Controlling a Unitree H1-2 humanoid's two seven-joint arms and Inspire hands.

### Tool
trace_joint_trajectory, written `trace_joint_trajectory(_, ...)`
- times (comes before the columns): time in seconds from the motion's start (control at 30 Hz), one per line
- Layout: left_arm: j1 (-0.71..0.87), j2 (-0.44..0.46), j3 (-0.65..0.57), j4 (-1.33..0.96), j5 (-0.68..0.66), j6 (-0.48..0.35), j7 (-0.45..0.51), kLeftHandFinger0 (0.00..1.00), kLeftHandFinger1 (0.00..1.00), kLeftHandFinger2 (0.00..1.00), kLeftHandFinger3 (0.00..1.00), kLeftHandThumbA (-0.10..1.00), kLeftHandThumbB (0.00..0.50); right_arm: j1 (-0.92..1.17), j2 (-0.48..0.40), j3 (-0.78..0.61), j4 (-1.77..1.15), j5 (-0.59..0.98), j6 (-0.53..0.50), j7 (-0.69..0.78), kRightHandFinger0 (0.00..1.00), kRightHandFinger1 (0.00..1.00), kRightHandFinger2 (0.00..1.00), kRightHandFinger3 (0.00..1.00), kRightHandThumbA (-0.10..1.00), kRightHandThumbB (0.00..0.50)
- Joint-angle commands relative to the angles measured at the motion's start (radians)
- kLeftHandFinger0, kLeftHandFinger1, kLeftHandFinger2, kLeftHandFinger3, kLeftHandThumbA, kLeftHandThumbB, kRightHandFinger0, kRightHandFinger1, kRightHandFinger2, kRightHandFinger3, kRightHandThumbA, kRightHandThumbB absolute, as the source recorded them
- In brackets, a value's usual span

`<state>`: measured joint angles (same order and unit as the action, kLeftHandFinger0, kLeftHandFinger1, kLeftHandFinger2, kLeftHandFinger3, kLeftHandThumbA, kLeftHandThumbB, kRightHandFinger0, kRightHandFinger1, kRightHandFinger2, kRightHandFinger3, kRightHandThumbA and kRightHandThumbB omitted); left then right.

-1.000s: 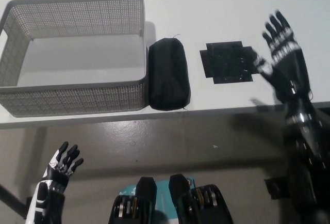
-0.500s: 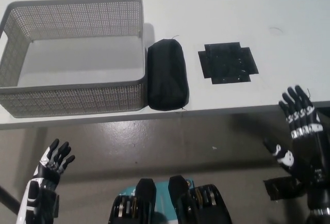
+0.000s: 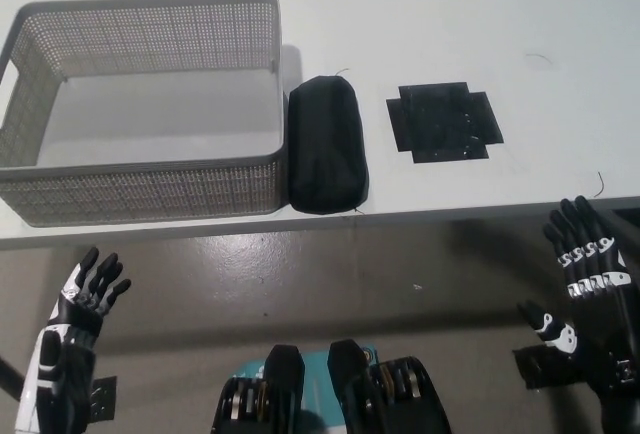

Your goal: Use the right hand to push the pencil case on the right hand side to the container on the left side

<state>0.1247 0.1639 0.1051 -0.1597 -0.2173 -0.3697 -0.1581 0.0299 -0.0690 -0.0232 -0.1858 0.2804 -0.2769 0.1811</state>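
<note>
A black pencil case (image 3: 327, 144) lies on the white table (image 3: 430, 14), its long side against the right wall of a grey mesh container (image 3: 140, 104). The container holds nothing that I can see. My black right hand (image 3: 588, 274) hangs open below the table's front edge at the lower right, well away from the case. At the lower left my white left hand (image 3: 80, 304) rests open, also below the table edge.
A flat black cross-shaped patch (image 3: 443, 122) lies on the table right of the pencil case. The table's front edge (image 3: 450, 212) runs across the middle of the picture, with the floor below it.
My right hand has dropped from above the table's right side to below its front edge. My left hand has moved slightly higher and to the left. The pencil case has stayed in place.
</note>
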Motion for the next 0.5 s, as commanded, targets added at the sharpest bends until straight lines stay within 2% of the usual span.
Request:
trace_joint_trajectory(0.0,-0.026,0.014,0.01,-0.008,-0.012,-0.012,0.0,1.0,1.0,1.0,1.0,1.0,0.399,-0.024,-0.014,-0.005,-0.019,0.028,-0.043,0.021,1.0,1.0,1.0,1.0,1.0,0.298)
trace_joint_trajectory(0.2,-0.05,0.006,0.014,0.015,-0.004,-0.013,0.006,1.0,1.0,1.0,1.0,1.0,0.392,-0.045,-0.017,-0.005,0.016,0.057,-0.047,0.032,1.0,1.0,1.0,1.0,1.0,0.266)
trace_joint_trajectory(0.47,-0.04,-0.001,0.024,0.029,0.001,-0.023,0.013,1.0,1.0,1.0,1.0,1.0,0.422,-0.013,-0.013,0.004,0.028,0.03,-0.036,0.026,1.0,1.0,1.0,1.0,1.0,0.318)
